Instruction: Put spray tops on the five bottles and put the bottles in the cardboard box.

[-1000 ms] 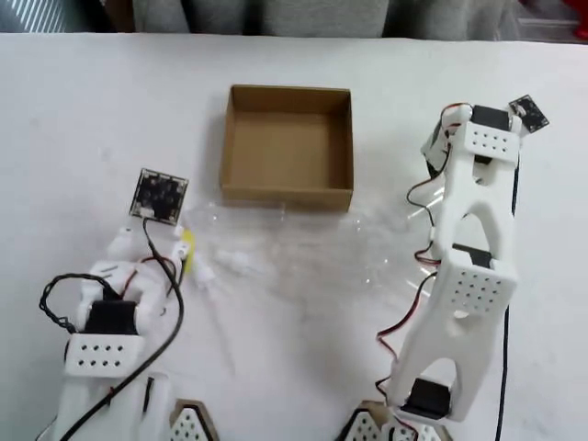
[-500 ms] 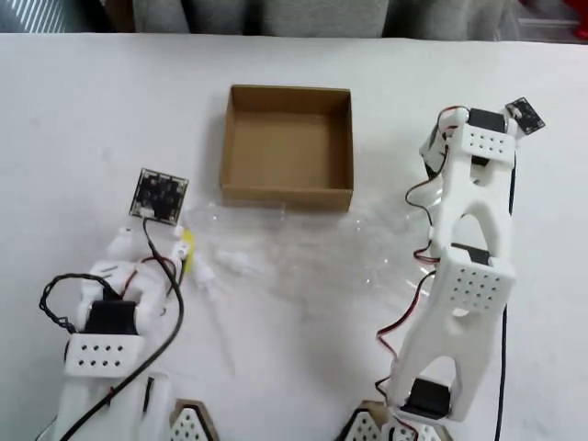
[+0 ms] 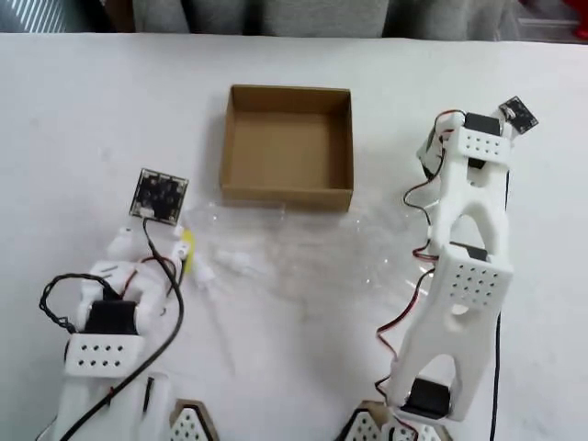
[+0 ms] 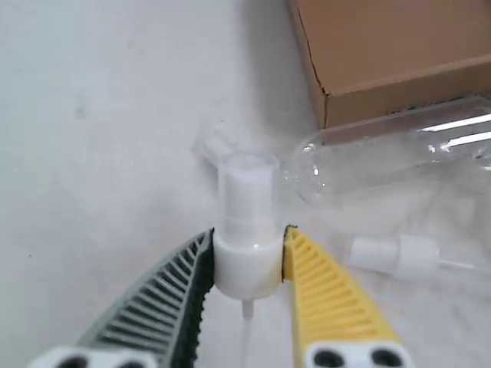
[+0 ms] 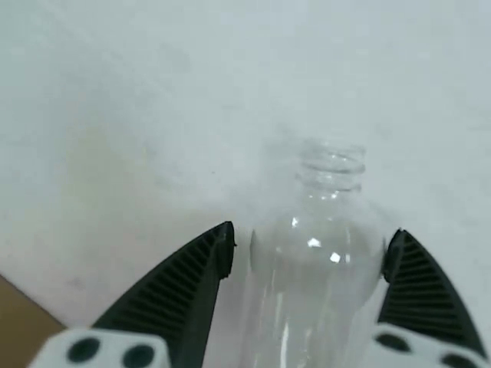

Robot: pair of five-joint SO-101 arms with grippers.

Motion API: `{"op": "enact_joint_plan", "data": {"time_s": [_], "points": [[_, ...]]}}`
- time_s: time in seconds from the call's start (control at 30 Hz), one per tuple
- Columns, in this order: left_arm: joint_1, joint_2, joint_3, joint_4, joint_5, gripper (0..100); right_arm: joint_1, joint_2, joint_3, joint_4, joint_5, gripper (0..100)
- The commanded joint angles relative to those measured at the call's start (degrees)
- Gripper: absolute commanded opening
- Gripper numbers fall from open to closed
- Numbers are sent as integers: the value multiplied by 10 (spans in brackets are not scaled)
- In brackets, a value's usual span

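left wrist view is showing the left gripper point(image 4: 248, 232) pinching a white spray top point(image 4: 246, 188) between its jaws near a corner of the cardboard box point(image 4: 399, 96), a clear bottle point(image 4: 383, 153) lying just beside that box, while the right gripper point(image 5: 311, 232) is straddling a second bottle point(image 5: 318, 276), jaws spread, near the box too.

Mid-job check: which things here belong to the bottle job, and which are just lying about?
Job: cardboard box; spray top in left end effector; second spray top; lying bottle; uncapped bottle at right end effector.
Not part of it: grey furniture behind the table.
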Motion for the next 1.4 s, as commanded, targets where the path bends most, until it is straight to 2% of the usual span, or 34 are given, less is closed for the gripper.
{"op": "enact_joint_plan", "data": {"time_s": [0.0, 0.13, 1.0, 1.07, 1.2, 1.37], "points": [[3, 6, -18, 0, -5, 98, -14, -6, -26, -8, 10, 283], [3, 3, -18, 9, -6, 98, -32, -6, -22, -7, 11, 283], [3, 3, -18, 11, -6, 98, -15, 8, -27, -26, 6, 282], [3, 3, -18, 11, -6, 98, -15, 10, -27, -26, 6, 245], [3, 3, -18, 11, -6, 98, -15, 13, -27, -38, 18, 104], [3, 3, -18, 11, -6, 98, -15, 12, -27, -49, 75, 36]]}}
